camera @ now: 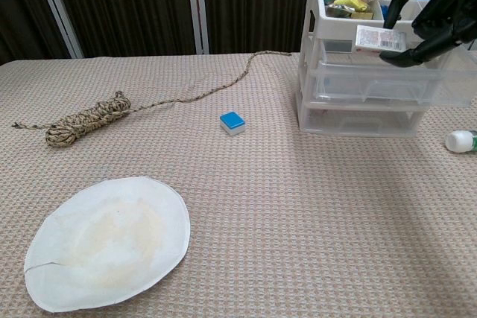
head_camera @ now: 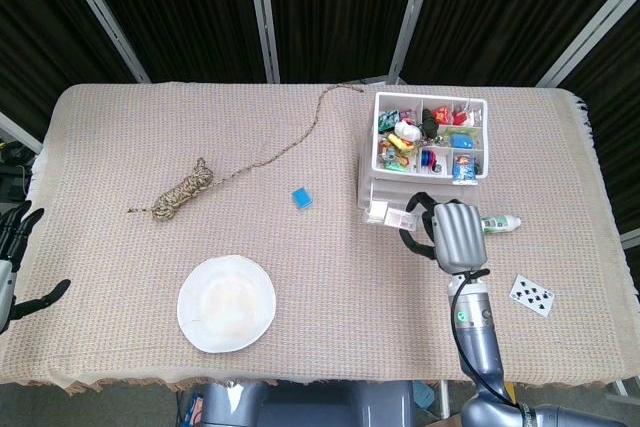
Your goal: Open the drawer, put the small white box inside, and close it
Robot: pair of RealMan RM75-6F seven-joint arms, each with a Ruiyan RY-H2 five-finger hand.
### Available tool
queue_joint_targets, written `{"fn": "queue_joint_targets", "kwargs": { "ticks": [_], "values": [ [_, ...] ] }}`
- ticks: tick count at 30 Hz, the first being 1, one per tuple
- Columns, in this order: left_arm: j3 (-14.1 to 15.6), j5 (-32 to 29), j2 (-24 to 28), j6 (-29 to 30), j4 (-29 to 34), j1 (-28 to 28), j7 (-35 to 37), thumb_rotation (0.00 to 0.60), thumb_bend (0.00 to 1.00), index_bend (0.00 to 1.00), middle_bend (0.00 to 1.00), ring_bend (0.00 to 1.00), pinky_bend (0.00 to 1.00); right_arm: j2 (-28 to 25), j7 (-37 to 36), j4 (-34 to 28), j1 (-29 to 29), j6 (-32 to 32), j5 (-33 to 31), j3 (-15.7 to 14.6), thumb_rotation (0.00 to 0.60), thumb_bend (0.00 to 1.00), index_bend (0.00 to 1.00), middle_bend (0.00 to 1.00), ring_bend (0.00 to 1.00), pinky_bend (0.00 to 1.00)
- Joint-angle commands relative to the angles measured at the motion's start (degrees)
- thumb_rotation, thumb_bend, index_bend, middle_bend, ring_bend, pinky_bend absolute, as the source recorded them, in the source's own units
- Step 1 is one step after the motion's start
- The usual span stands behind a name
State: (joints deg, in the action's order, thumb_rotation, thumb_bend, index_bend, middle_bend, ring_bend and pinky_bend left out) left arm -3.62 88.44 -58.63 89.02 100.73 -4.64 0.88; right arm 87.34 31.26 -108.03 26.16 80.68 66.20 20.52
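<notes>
While right hand (camera: 436,14) grips 1 white box (camera: 377,38), 1 drawer unit (camera: 373,91) below.

Curtained lab, cloth-covered table (head_camera: 120,127)

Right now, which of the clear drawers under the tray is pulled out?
The upper drawer: its front juts forward past the tray above and the drawer below, and the right hand holds the small white box over it.

small white box (camera: 379,37) barcode label, print unreadable
</notes>
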Motion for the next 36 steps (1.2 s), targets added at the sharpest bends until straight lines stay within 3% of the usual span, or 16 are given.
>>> {"fn": "queue_joint_targets", "kwargs": {
  "ticks": [1, 8, 14, 23, 30, 36],
  "values": [
    [0.02, -0.04, -0.02, -0.07, 0.02, -0.01, -0.05, 0.6, 0.22, 0.06, 0.0, 0.0, 0.0, -0.82, 1.04, 0.42, 0.45, 0.46, -1.21, 1.23, 0.6, 0.2, 0.63, 0.95, 0.92, 0.61],
    [-0.05, -0.23, -0.03, -0.07, 0.04, 0.01, -0.11, 0.6, 0.22, 0.06, 0.0, 0.0, 0.0, -1.2, 1.78, 4.28, 1.69, 0.33, -5.28, 3.7, 0.6, 0.2, 0.61, 0.95, 0.92, 0.61],
    [-0.11, -0.38, -0.16, -0.24, -0.05, -0.1, -0.32, 0.6, 0.22, 0.06, 0.0, 0.0, 0.0, -1.32, 2.44, 7.7, 2.37, 0.78, -6.52, 4.52, 0.6, 0.2, 0.44, 0.95, 0.92, 0.61],
    [-0.09, -0.46, -0.3, -0.4, -0.2, -0.17, -0.53, 0.6, 0.22, 0.06, 0.0, 0.0, 0.0, -1.98, 0.92, 8.13, 1.72, 1.32, -6.43, 3.52, 0.6, 0.18, 0.32, 0.94, 0.92, 0.61],
    [-0.05, -0.4, -0.38, -0.39, -0.19, -0.15, -0.67, 0.6, 0.22, 0.06, 0.0, 0.0, 0.0, -2.71, -0.68, 6.26, 0.78, 2.6, -4.12, 2.08, 0.6, 0.17, 0.31, 0.92, 0.9, 0.61],
    [-0.06, -0.32, -0.41, -0.26, -0.16, -0.13, -0.66, 0.6, 0.22, 0.06, 0.0, 0.0, 0.0, -3.22, -3.07, 4.3, -1.12, 6.37, 3.05, -1.07, 0.6, 0.17, 0.4, 0.75, 0.75, 0.57]
  ]
}}
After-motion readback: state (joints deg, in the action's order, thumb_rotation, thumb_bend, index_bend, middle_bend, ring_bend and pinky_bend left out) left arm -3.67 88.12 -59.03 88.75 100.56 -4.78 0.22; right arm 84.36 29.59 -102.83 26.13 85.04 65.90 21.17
